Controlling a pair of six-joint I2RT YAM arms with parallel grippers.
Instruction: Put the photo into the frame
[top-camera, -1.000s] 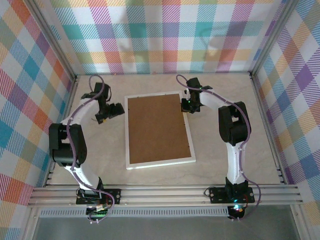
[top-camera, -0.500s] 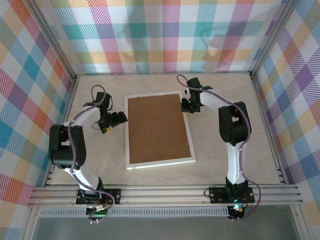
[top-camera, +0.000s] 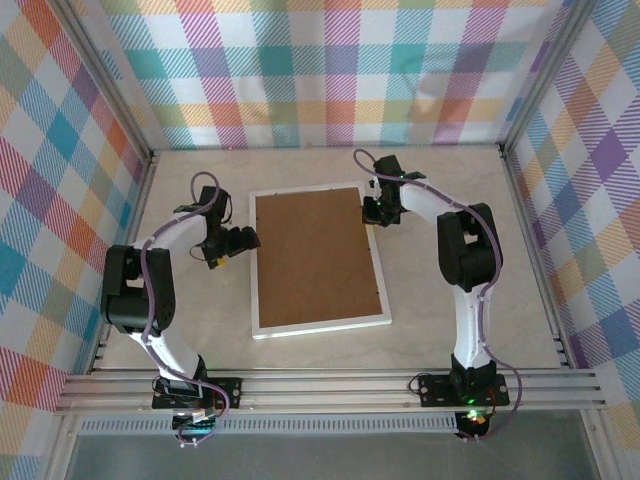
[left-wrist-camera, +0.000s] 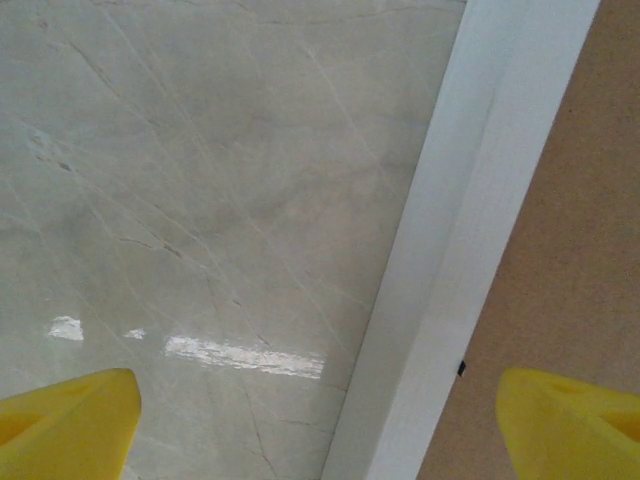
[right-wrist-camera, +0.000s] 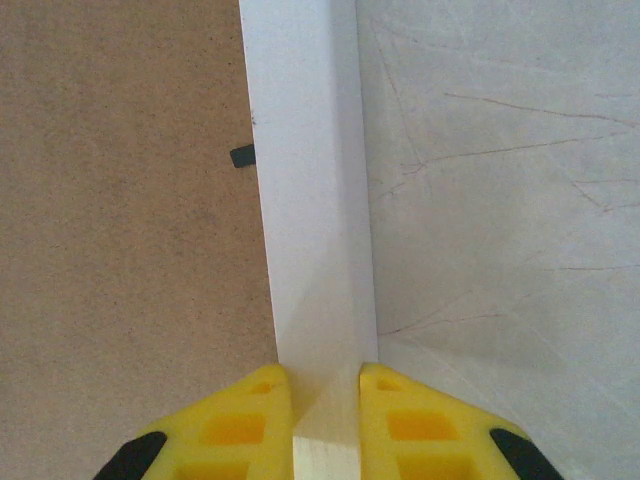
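The frame (top-camera: 254, 270) lies flat in the middle of the table, its white rim around a brown backing board (top-camera: 315, 255). The photo is hidden. My right gripper (top-camera: 378, 212) is at the frame's far right corner, shut on the white right rail (right-wrist-camera: 305, 180), with a yellow finger (right-wrist-camera: 250, 420) on either side of it. My left gripper (top-camera: 243, 240) hangs open at the frame's left rail (left-wrist-camera: 470, 230). One of its yellow fingertips (left-wrist-camera: 70, 420) is over the bare table and the other is over the board (left-wrist-camera: 590, 220), neither touching the rail.
The marble-look tabletop (top-camera: 450, 330) is bordered by plaid walls (top-camera: 320, 70) on three sides and a metal rail (top-camera: 330, 385) at the near edge. A small black tab (right-wrist-camera: 242, 156) sits at the board's edge next to the right rail.
My left gripper has moved right and slightly nearer, from beside the frame to over its left rail, staying open. The right gripper and the frame have not moved.
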